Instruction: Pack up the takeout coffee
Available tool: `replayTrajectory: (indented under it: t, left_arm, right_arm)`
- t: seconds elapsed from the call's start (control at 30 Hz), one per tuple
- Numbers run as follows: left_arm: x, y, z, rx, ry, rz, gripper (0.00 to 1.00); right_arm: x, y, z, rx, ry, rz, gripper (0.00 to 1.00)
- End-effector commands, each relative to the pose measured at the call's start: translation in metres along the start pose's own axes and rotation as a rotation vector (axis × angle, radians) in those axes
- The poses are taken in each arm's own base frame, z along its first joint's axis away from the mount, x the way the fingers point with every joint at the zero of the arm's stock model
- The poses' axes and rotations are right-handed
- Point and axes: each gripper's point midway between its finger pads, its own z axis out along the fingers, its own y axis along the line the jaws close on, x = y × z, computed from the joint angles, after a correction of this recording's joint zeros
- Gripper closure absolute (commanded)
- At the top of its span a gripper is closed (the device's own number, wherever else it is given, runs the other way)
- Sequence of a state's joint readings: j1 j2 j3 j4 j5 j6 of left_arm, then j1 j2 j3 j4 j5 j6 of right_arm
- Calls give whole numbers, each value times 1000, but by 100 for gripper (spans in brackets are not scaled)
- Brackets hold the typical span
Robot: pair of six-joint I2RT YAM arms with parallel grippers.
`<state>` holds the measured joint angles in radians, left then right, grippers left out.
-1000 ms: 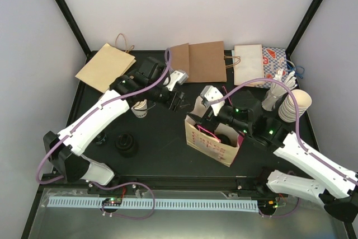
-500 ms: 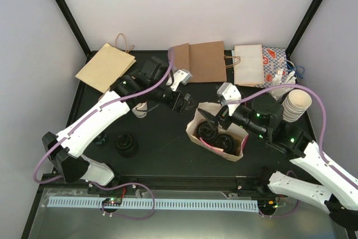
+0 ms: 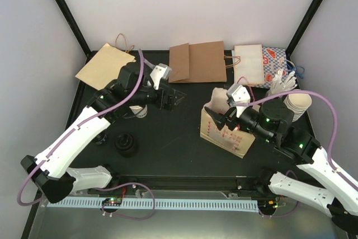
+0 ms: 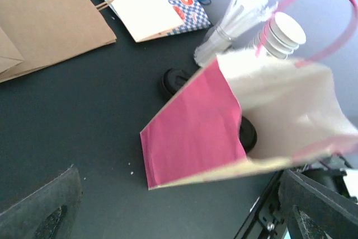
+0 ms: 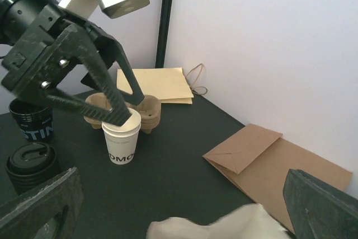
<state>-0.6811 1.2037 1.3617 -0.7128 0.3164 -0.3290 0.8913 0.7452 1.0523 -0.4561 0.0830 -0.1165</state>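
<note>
The takeout coffee (image 5: pixel 121 139), in black-lidded cups, is in the paper bag; a small white paper cup with dark print low on its side stands on the black table. In the top view the white cup (image 3: pixel 140 113) sits mostly under the left arm. My left gripper (image 3: pixel 172 100) is open and empty just right of the cup, with its dark fingers (image 5: pixel 106 90) showing above the rim in the right wrist view. The pink-and-cream paper bag (image 3: pixel 226 132) stands upright at mid-right, its pink side (image 4: pixel 193 135) facing the left wrist camera. My right gripper (image 3: pixel 216 120) hangs open at the bag's upper left edge (image 5: pixel 224 226).
Flat paper bags lie along the back: tan (image 3: pixel 105 66), brown (image 3: pixel 197 61), white (image 3: pixel 249 64). A stack of cream cups (image 3: pixel 295 106) and stirrers (image 3: pixel 279 85) stand far right. Black lids (image 3: pixel 126 144) sit front left, beside a black cup (image 5: pixel 31 124) and pulp carriers (image 5: pixel 144 110).
My left gripper has opened wide and pulled back left, away from the bag. The right arm has moved right, and the bag has shifted right and risen upright.
</note>
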Motion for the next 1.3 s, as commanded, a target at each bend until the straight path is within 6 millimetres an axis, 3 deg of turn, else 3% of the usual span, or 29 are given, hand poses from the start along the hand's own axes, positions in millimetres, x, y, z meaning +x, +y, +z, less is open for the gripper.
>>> replayTrajectory:
  t: [0.0, 0.23, 0.4, 0.6, 0.83, 1.07, 1.27]
  left_arm:
    - [-18, 4, 1, 86, -76, -95, 1]
    - [-23, 15, -4, 212, -161, -166, 1]
    - [-19, 34, -6, 220, -188, -230, 1]
    - [-10, 18, 2, 254, -105, -148, 1]
    - [-3, -19, 28, 151, 10, 20, 5]
    - [0, -21, 70, 6, 133, 89, 19]
    - [12, -36, 104, -91, 255, 134, 20]
  right_arm:
    - [0, -5, -2, 28, -9, 13, 0]
    - [-8, -6, -7, 25, -21, 18, 0]
    - [-17, -8, -15, 28, -44, 20, 0]
    - [-29, -9, -30, 25, -83, 37, 0]
    - [-24, -29, -44, 135, -74, 75, 0]
    - [-24, -45, -73, 217, -112, 125, 0]
    - [-22, -59, -98, 296, -162, 153, 0]
